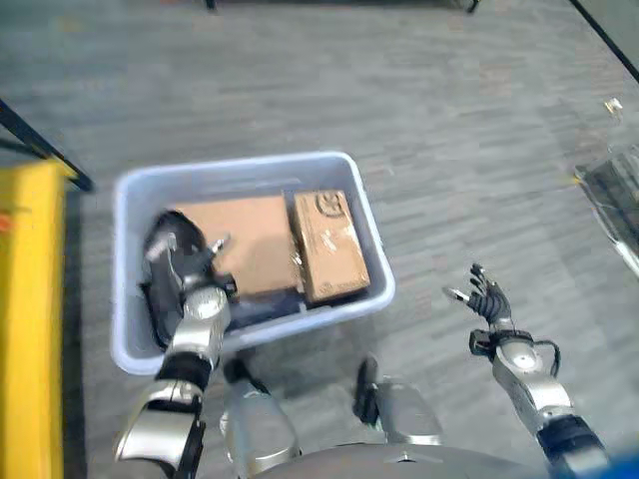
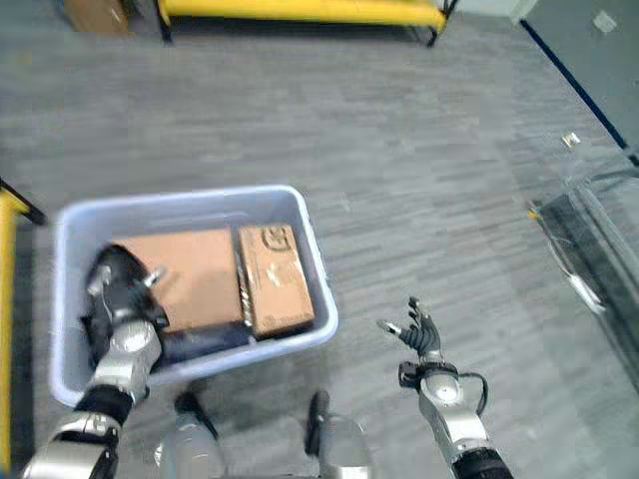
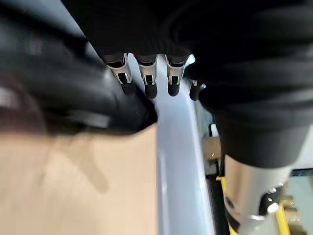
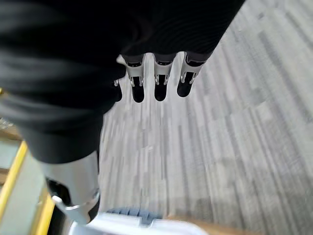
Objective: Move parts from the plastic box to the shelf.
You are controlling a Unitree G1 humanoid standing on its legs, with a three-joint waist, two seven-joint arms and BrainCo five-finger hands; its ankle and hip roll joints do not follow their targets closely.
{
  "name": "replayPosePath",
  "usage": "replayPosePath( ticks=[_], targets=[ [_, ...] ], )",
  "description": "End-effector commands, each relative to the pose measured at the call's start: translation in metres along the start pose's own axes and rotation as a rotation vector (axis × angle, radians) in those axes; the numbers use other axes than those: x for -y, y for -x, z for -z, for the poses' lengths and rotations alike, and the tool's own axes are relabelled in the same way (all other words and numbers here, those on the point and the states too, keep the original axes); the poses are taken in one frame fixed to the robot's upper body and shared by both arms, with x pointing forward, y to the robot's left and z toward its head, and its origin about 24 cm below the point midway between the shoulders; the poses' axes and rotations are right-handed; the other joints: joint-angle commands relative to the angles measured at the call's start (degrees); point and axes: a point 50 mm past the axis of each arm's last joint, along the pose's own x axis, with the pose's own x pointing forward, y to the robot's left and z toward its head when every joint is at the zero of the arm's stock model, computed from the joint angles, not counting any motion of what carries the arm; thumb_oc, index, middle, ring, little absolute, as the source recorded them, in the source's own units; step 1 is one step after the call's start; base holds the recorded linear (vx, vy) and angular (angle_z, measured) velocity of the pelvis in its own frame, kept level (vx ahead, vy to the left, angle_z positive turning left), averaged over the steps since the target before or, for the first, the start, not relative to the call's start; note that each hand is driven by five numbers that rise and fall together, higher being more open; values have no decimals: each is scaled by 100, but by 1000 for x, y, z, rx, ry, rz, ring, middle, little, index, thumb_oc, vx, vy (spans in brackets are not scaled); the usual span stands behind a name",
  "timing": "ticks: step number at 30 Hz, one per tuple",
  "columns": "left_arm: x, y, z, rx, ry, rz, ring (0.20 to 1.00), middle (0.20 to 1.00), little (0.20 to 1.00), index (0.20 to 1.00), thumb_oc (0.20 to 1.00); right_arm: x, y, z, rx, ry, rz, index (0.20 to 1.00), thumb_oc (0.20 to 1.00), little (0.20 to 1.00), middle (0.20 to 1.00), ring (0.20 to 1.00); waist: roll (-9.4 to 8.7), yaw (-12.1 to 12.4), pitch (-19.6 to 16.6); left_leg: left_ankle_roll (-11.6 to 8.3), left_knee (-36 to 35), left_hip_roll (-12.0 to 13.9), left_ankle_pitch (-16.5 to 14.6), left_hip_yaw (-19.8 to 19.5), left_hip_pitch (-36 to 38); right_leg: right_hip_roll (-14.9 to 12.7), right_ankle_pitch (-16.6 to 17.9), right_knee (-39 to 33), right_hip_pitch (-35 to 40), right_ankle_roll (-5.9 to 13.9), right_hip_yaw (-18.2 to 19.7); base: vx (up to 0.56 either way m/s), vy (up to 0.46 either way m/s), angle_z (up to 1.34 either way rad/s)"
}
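The floor (image 1: pixel 449 130) is grey striped carpet. On it, straight before the robot, sits the pale blue box (image 1: pixel 354 205). Inside lies a wide flat carton (image 1: pixel 250 239) with a narrower carton (image 1: pixel 329 244) just beside it on the right, and a black part (image 1: pixel 165 289) at the left end, against the wall. A yellow shelf (image 2: pixel 300 12) runs along the far edge of the floor, well apart from the box; a yellow frame (image 1: pixel 30 319) stands at the left.

The left hand (image 1: pixel 180 254) reaches down into the box's left end, over the black part; its fingers (image 3: pixel 146 83) point at it, but I cannot tell whether they grip. The right hand (image 1: pixel 489 299) hangs over bare floor right of the box, fingers spread, holding nothing.
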Motion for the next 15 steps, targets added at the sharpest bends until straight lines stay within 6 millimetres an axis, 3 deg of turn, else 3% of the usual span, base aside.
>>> replayPosePath(
  ticks=[1,5,11,15],
  targets=[
    [7,14,21,-88,6,-45,1000,1000,1000,1000,1000,11,2,-14,79,-37,17,1000,1000,1000,1000,1000,192,-26,-166,-176,322,-35,-216,-549,-289,-142,-263,468,-176,140,54,0,-43,-13],
    [7,2,12,-123,-2,-108,1000,1000,1000,1000,1000,9,0,-18,86,-16,-3,1000,1000,1000,1000,1000,33,-107,36,-271,669,177,-257,-607,-782,-134,-184,536,-559,154,29,-69,-43,-12],
    [-18,-31,-6,-223,70,-296,1000,1000,1000,1000,1000,16,-4,-25,97,-9,-29,1000,1000,1000,1000,1000,-212,-282,431,-434,1319,480,-468,-850,-1511,-168,-175,791,-1192,170,31,-68,-9,-7],
    [-36,-39,-31,-35,-20,-487,1000,1000,1000,1000,1000,18,-5,-24,104,-30,-4,1000,1000,1000,1000,1000,-272,-303,598,-451,1367,472,-494,-888,-1724,-226,-200,998,-1521,202,12,-69,-23,3]
  ],
)
